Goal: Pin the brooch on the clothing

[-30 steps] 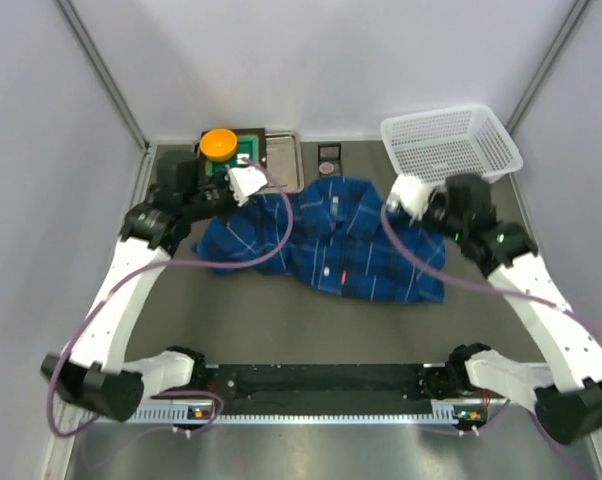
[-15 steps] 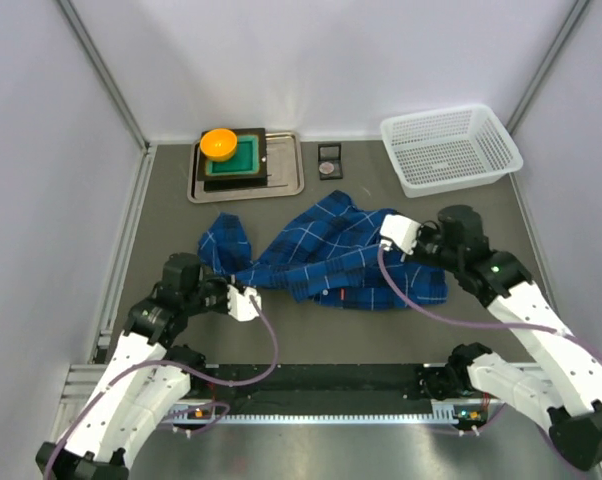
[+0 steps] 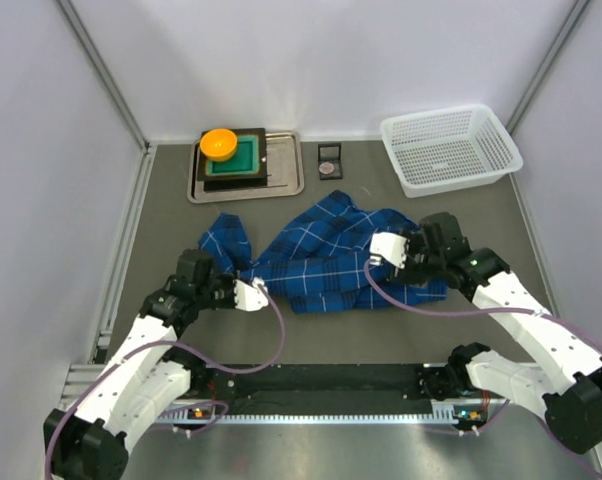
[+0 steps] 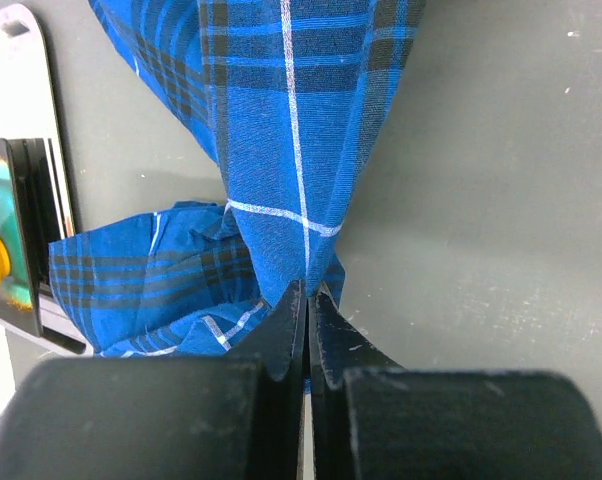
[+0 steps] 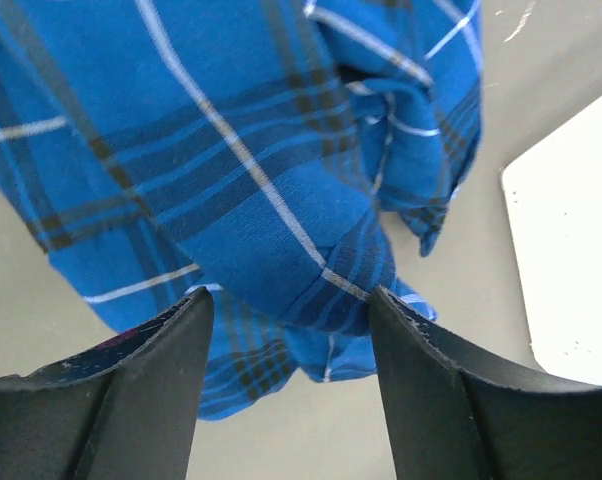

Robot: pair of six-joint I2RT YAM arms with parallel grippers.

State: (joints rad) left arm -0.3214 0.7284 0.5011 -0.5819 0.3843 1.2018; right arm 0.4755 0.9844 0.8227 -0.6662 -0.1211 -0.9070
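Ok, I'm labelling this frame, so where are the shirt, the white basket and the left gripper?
shirt (image 3: 321, 262), top view, plaid fabric near its middle.
white basket (image 3: 449, 150), top view, bare mesh floor.
left gripper (image 4: 307, 298), left wrist view, fingertips pinched shut on the shirt.

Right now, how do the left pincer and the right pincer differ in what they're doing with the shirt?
The left pincer is shut, pinching a gathered fold of the shirt. The right pincer stands open, with a fold of cloth showing between its tips but not clamped. The left pincer sits at the shirt's near left end, while the right pincer is over its right side. Both are at the same blue plaid shirt.
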